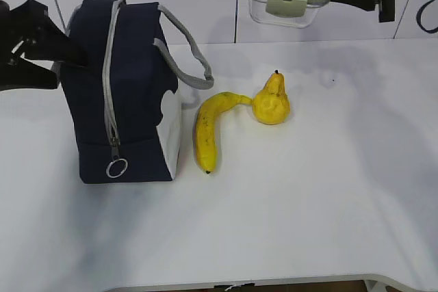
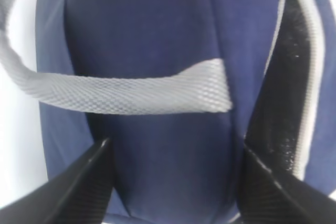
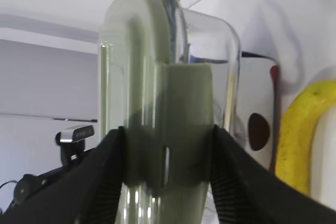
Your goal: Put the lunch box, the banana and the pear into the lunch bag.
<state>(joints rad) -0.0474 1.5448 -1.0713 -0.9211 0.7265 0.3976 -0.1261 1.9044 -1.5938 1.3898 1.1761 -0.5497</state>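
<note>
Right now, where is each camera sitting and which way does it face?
Exterior view: raised in front of the table, slanting down at the lunch bag, banana and pear; both arms at its upper edges.
Left wrist view: close against the lunch bag's navy side and grey handle; dark jaws low in frame.
Right wrist view: looks past jaws clamping the lunch box; banana at right.
Shared: exterior and right wrist views both show the lunch box and banana.

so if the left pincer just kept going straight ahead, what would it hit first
Most likely the lunch bag: the left pincer is open and points at its navy side, the grey handle strap lying across it. How near is unclear.
</note>
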